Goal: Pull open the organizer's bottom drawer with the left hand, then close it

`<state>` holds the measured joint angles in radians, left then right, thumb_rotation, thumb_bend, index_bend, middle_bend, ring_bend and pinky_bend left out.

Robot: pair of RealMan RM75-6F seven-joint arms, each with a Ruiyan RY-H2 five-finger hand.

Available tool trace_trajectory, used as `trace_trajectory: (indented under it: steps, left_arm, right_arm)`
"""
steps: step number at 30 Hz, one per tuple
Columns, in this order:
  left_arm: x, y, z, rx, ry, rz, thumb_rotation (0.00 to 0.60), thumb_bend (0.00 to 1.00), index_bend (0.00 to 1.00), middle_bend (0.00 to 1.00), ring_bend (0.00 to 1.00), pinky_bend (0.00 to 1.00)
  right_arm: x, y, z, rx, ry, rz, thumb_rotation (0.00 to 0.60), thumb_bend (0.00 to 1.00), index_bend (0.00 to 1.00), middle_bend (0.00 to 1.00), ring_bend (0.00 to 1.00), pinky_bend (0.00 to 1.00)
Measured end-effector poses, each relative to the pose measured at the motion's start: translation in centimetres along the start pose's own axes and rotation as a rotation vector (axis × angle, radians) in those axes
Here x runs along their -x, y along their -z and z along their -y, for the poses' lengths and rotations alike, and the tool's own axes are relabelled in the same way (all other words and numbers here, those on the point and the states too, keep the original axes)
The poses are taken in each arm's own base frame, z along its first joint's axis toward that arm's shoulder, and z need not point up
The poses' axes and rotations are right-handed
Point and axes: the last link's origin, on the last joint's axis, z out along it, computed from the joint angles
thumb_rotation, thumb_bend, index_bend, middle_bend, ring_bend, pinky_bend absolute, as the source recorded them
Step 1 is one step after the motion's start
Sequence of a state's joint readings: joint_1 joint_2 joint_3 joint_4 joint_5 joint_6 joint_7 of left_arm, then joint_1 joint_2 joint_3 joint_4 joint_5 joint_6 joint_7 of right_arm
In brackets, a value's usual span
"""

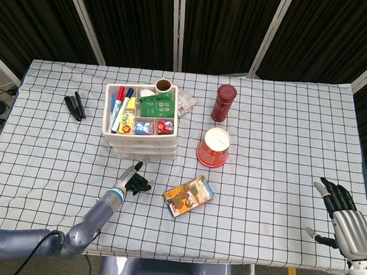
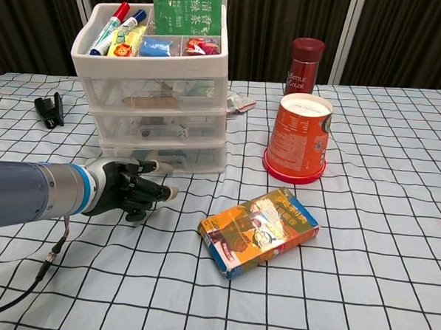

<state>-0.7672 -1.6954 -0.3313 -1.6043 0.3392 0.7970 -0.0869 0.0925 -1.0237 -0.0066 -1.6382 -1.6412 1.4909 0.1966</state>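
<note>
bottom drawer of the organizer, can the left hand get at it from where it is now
Probably yes. The left hand sits just in front of the bottom drawer, fingers curled and holding nothing, and only bare tablecloth lies between them. The snack box and the upside-down cup lie off to the side, out of the way.

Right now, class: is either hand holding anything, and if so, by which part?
Nothing is held. The left hand hovers with fingers curled in front of the organizer's bottom drawer, not gripping it. The right hand is open, away from everything.
</note>
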Motion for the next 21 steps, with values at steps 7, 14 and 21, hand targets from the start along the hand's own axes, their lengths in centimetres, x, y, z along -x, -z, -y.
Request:
trace_trajectory:
  steps: [7, 14, 21]
  left_arm:
    - [0.2, -0.7, 0.0, 0.0, 0.011, 0.01, 0.6, 0.51, 0.0, 0.96, 0.96, 0.83]
    - [0.4, -1.0, 0.0, 0.015, 0.022, 0.029, 0.6, 0.51, 0.0, 0.97, 0.96, 0.83]
    - [0.3, -1.1, -0.1, 0.028, 0.022, 0.028, 0.6, 0.5, 0.0, 0.97, 0.96, 0.83]
  right_arm:
    - [0.2, 0.0, 0.1, -0.004, 0.006, 0.006, 0.6, 0.05, 0.05, 0.0, 0.0, 0.0]
    - [0.3, 0.0, 0.2, -0.004, 0.008, 0.009, 0.6, 0.05, 0.05, 0.0, 0.0, 0.0]
    - [0.3, 0.0, 0.2, -0.004, 0.01, 0.01, 0.6, 0.05, 0.05, 0.0, 0.0, 0.0]
